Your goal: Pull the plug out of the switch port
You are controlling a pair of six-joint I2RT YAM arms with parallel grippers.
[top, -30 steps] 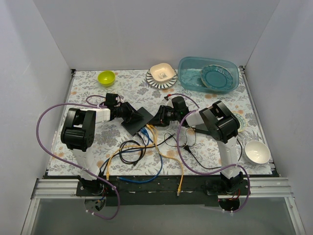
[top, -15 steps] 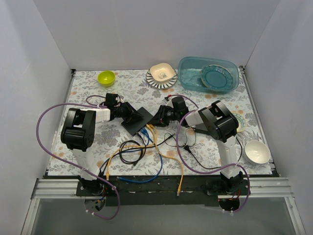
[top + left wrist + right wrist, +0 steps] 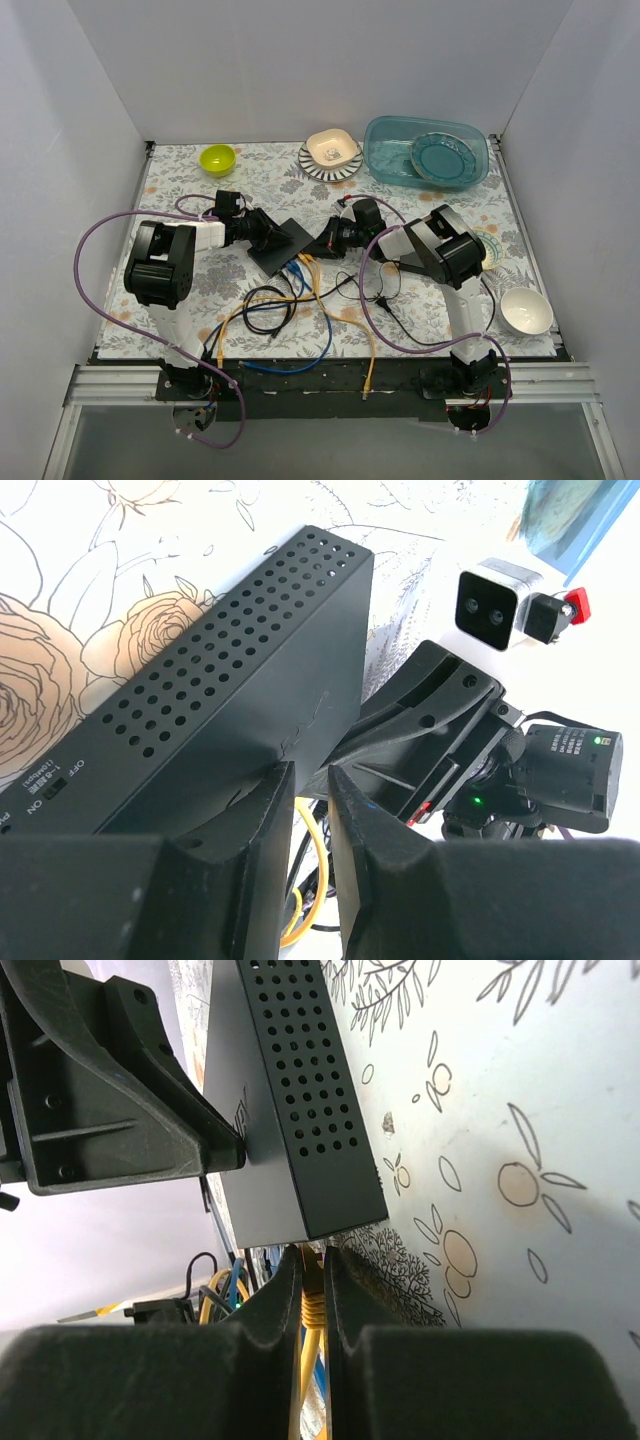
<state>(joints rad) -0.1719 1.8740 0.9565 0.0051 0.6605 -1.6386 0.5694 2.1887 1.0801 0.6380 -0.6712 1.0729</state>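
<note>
The flat black switch (image 3: 285, 245) lies mid-table between both grippers. In the left wrist view the switch (image 3: 230, 710) fills the upper left. My left gripper (image 3: 312, 780) is nearly shut, a narrow empty gap between its fingers (image 3: 262, 860), its tips against the switch's near edge. It shows in the top view (image 3: 268, 232) too. My right gripper (image 3: 312, 1257) is shut on the yellow plug (image 3: 313, 1278), whose front end meets the socket edge of the switch (image 3: 290, 1130). In the top view the right gripper (image 3: 318, 248) sits at the switch's right corner.
Yellow (image 3: 322, 290), blue (image 3: 300, 362) and black (image 3: 268, 310) cables loop in front of the switch. A green bowl (image 3: 217, 158), a white bowl on a striped plate (image 3: 331, 150) and a teal tub (image 3: 425, 152) stand at the back. A white bowl (image 3: 526, 310) sits right.
The right arm's elbow has shifted slightly to the left. Both grippers and the switch stay almost where they were.
</note>
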